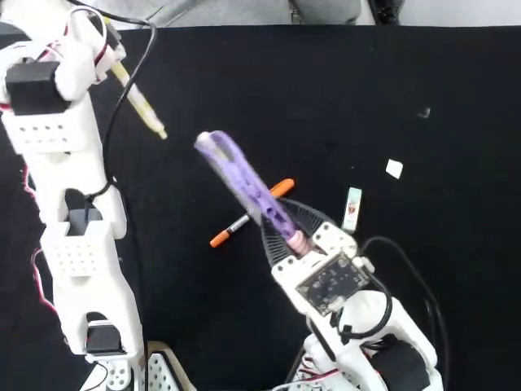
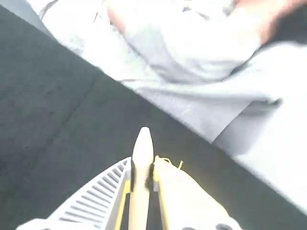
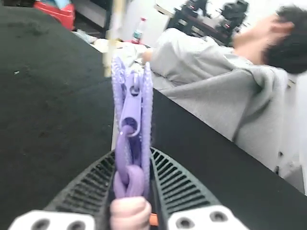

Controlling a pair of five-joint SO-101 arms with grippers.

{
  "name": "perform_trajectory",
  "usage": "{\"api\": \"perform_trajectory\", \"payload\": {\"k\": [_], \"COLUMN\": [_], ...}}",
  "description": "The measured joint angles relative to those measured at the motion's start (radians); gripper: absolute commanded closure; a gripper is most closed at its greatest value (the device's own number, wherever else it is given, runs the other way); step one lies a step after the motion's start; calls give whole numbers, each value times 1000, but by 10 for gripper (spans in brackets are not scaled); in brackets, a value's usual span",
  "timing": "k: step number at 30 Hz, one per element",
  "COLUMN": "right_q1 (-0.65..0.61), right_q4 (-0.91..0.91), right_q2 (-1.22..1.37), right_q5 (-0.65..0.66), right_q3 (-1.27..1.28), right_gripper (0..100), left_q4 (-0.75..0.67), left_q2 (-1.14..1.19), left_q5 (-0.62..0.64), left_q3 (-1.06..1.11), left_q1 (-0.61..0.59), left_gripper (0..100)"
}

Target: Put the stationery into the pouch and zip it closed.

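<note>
**Pouch and pen, each held in its own jaws.**
The purple pouch [image 1: 244,183] [image 3: 132,120] is pinched at one end between the right jaws and juts straight out past their tips. The left jaws are pressed on a cream pen [image 1: 142,106] [image 2: 141,182], whose tip sticks out ahead of them. An orange pen [image 1: 224,237] lies on the black bench [image 1: 326,81] under the pouch, just ahead of the right jaws. A white block [image 1: 394,169] and a small bar [image 1: 352,208] lie off to their side.

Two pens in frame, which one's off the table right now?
The cream pen, clamped in the left gripper and held above the table. The orange marker lies loose on the black surface.
</note>
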Motion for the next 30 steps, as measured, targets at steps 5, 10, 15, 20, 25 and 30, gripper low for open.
{"api": "perform_trajectory", "payload": {"k": [5,10,15,20,25,30], "right_q1": [-75,-81,-86,-86,-86,-86], "right_q4": [11,11,11,11,11,11], "right_q2": [0,0,0,0,0,0], "right_q5": [0,0,0,0,0,0], "right_q3": [0,0,0,0,0,0], "right_gripper": [988,988,988,988,988,988], "left_q4": [0,3,3,3,0,0], "left_q2": [-121,-261,-433,-609,-629,-629], "left_q5": [44,48,48,49,49,34], "left_q3": [-2,86,298,416,535,608], "left_q1": [0,0,5,5,3,5], "left_gripper": [971,971,971,971,971,971]}}
